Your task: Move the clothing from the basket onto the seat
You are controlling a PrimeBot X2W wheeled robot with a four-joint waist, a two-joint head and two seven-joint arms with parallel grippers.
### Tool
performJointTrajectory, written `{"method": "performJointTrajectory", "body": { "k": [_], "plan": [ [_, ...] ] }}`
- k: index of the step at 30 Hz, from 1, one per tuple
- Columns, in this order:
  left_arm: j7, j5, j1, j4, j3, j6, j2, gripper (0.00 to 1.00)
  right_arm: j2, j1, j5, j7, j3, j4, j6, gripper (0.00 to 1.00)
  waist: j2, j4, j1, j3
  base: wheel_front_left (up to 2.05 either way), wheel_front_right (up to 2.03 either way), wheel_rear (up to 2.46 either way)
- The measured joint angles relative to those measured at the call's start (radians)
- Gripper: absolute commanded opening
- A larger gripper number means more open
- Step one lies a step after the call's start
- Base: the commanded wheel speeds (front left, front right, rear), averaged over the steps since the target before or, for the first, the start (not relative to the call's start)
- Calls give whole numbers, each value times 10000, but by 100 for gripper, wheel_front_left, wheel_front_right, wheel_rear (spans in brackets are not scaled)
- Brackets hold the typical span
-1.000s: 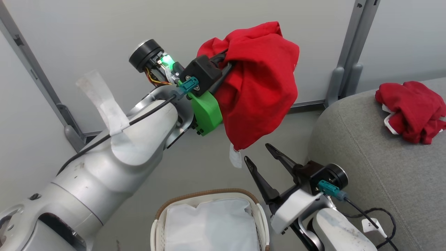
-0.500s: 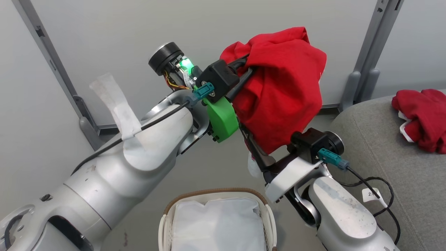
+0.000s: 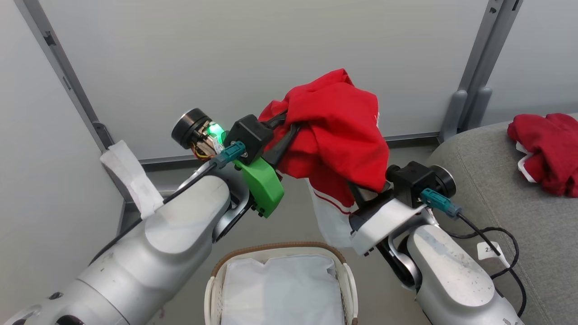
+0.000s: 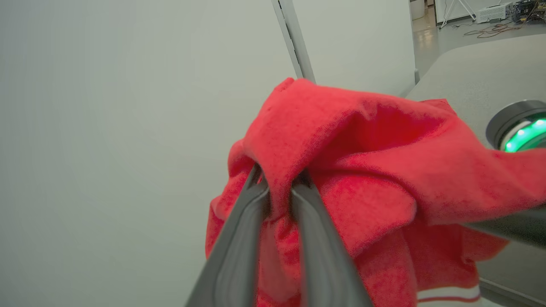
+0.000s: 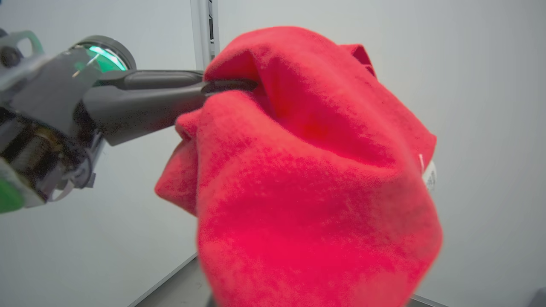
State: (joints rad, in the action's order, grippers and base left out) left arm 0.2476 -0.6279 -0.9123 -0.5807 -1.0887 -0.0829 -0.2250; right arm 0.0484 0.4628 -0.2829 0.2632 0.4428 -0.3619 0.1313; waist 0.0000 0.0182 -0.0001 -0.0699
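A red piece of clothing (image 3: 338, 131) with a white panel hangs in the air above the basket (image 3: 275, 247), held between both arms. My left gripper (image 3: 289, 128) is opening on a fold at its top; the left wrist view shows both fingers (image 4: 256, 213) around red fabric (image 4: 384, 170). My right gripper (image 3: 359, 192) reaches into its lower edge, shut, with the fingertips buried in the cloth (image 5: 307, 192). The basket holds a white liner (image 3: 280, 289). Another red piece (image 3: 546, 151) lies on the grey seat (image 3: 487, 203) at the right.
A pale wall with grey posts (image 3: 469, 81) stands close behind the arms. A black cable with a tag (image 3: 496, 239) runs over the seat's near edge beside my right forearm. Grey floor shows between basket and wall.
My right gripper rose from beside the basket into the hanging garment's lower edge and shut. My left arm came down and left with the garment, and a white panel now hangs out.
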Motion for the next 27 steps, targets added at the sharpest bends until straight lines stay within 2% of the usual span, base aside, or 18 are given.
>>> {"method": "performJointTrajectory", "body": {
  "k": [2, 3, 4, 7, 14, 27],
  "plan": [
    [46, -178, 324, -21, 140, 96, -6, 53, 4, -8, 50, 0, -138, 56, 0, 0, 0, -14, 0, 3, 0, 0, 0],
    [81, -253, 473, -29, 201, 130, -2, 73, 2, -10, 92, 0, -190, 77, 0, 0, 0, -20, 0, 5, 0, 0, 0],
    [88, -368, 667, -33, 305, 165, 12, 100, 0, -14, 138, 0, -257, 107, 0, 0, 0, -30, 0, 8, 0, 0, 0],
    [104, -773, 1345, -38, 681, 171, 155, 100, 2, -30, 238, -2, -451, 222, 0, 0, 0, -52, 0, 16, 0, 0, 0],
    [163, -905, 2963, 107, 1434, 92, 380, 100, 4, -225, 629, 0, -861, 351, 0, 0, 0, -155, 0, 67, 0, 0, 0],
    [165, 173, 5294, 244, 2523, -65, 512, 100, 4, -504, 1183, 0, -1450, 384, 0, 0, 0, -836, 0, 151, 0, 0, 0]
  ]
}}
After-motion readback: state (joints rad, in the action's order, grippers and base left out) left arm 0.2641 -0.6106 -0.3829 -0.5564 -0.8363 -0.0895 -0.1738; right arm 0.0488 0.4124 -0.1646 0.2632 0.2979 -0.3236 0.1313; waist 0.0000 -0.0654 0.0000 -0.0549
